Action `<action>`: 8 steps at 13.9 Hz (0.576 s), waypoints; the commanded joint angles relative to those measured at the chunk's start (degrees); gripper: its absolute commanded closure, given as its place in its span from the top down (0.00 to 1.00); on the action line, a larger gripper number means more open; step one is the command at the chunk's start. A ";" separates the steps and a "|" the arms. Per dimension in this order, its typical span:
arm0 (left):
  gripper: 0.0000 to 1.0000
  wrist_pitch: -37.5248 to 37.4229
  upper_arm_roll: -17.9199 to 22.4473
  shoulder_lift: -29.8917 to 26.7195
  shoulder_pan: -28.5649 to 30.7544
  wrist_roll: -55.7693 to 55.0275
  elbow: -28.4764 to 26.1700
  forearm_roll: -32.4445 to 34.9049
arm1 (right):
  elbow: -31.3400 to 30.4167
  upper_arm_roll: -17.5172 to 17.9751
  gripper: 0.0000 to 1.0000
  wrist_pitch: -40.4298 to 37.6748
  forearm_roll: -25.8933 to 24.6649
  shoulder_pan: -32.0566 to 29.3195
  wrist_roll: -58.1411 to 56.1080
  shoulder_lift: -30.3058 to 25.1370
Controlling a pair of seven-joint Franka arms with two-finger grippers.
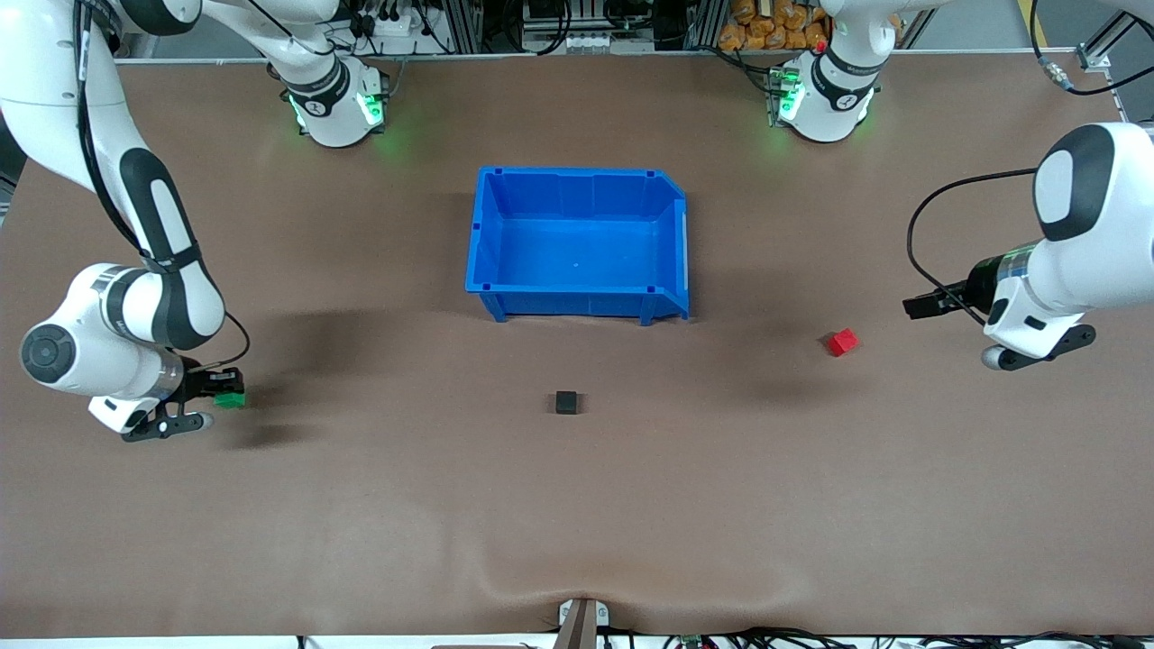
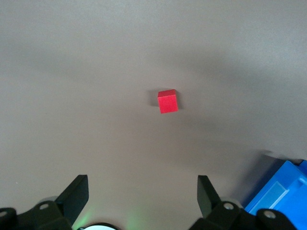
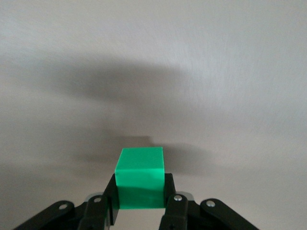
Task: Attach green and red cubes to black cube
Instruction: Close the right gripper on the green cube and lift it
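Green cube [image 3: 140, 176] is clamped between the fingers [image 3: 173, 201] of the right end effector [image 1: 219, 389], low at the right arm's end of the surface [image 1: 361, 505]. Cube is bright green, plain, sharp edged, no markings. Can't tell whether it rests on the surface or is just off it.

Left end effector [image 2: 143, 196] hangs wide open over the left arm's end of the surface, holding nothing. Red cube [image 1: 843, 342] lies on the surface near it, apart from the fingers, plain bright red, turned slightly askew to the surface edges.

Black cube [image 1: 566, 402] sits alone mid-surface, matte, nearer the front camera than the blue bin [image 1: 577, 288]. Well apart from both other cubes, nothing joined to it.

Blue bin is plastic, open topped, nothing visible inside, centre of the surface toward the edge where the arm bases stand. Surface is brown and matte.

No legible writing on the cubes or bin; arm base markings are too small to read.
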 commanded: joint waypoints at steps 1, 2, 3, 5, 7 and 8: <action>1.00 1.24 -0.13 0.68 0.37 -1.20 -0.86 -0.02 | 2.49 0.04 0.00 -0.84 -1.94 1.96 -7.48 -1.12; 1.00 2.55 -0.13 0.68 0.72 -1.64 -1.82 -0.03 | 3.55 0.13 0.00 -0.84 -1.95 2.67 -10.03 -1.38; 1.00 3.44 -0.13 0.33 0.90 -1.73 -2.96 -0.03 | 4.60 0.13 0.00 -0.84 -1.95 3.29 -12.15 -1.56; 1.00 3.80 -0.13 -0.02 0.72 -3.30 -3.41 -0.03 | 6.54 0.13 0.00 -0.93 -1.95 5.30 -15.84 -1.56; 1.00 4.41 -0.13 -0.02 1.07 -4.98 -4.11 -0.03 | 8.12 0.13 0.00 -0.84 -1.77 7.15 -20.58 -1.47; 1.00 5.11 -0.13 0.07 1.94 -5.24 -4.64 -0.11 | 9.09 0.13 0.00 -0.93 -1.77 8.20 -23.30 -1.38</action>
